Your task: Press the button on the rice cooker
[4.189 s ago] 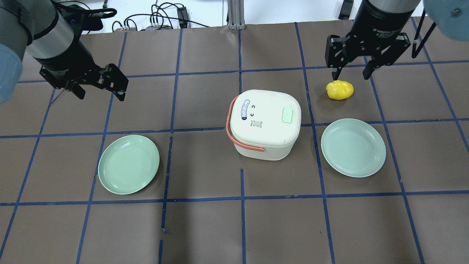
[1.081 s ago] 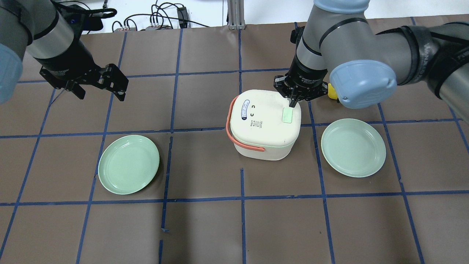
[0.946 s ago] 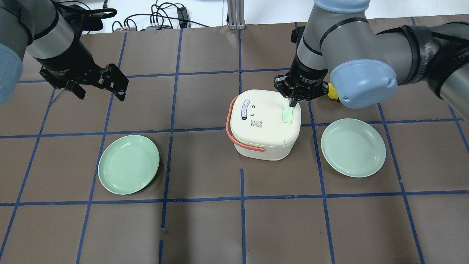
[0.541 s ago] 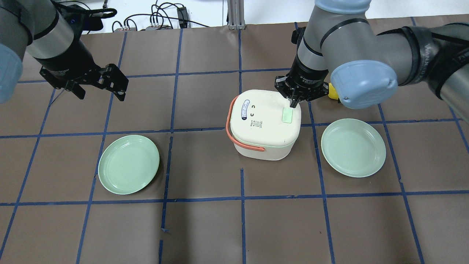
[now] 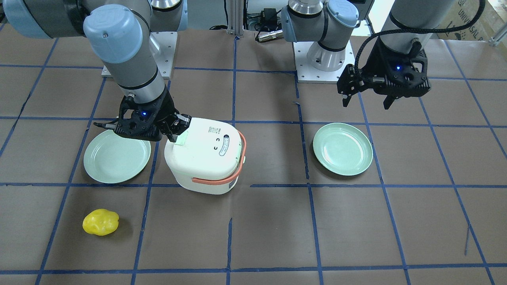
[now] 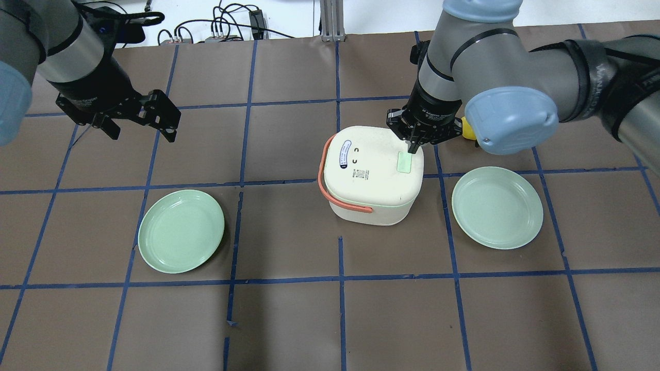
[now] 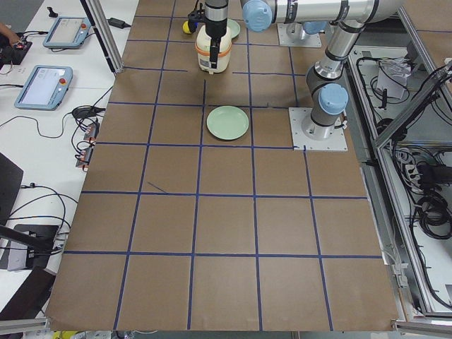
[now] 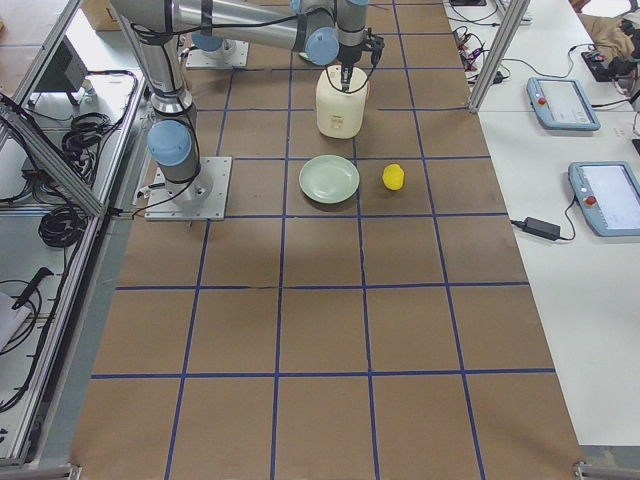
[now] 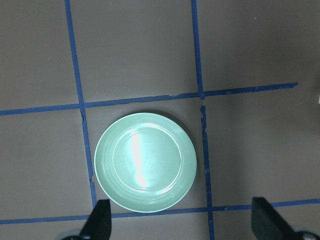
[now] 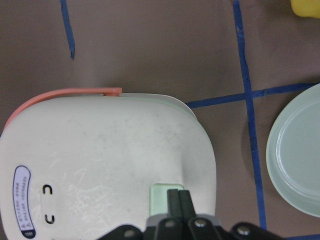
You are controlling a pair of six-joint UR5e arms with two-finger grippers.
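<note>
The white rice cooker [image 6: 368,172] with a coral handle stands mid-table, also in the front view [image 5: 206,156]. Its mint-green button [image 6: 403,165] sits near the lid's right edge. My right gripper [image 6: 412,149] is shut and points down, its tips over the button's far edge. In the right wrist view the shut fingertips [image 10: 178,196] overlap the button [image 10: 160,197]; I cannot tell if they touch it. My left gripper [image 6: 140,132] is open and empty, far left of the cooker, above a green plate [image 9: 145,162].
Two pale green plates lie on the table, one left [image 6: 181,231] and one right [image 6: 497,207] of the cooker. A yellow lumpy object [image 5: 100,222] lies beyond the right plate, partly hidden by my right arm in the overhead view. Cables run along the far table edge.
My right gripper has moved from over the yellow object to the cooker's button and has shut. Over the last second it has barely moved. The left arm has not moved.
</note>
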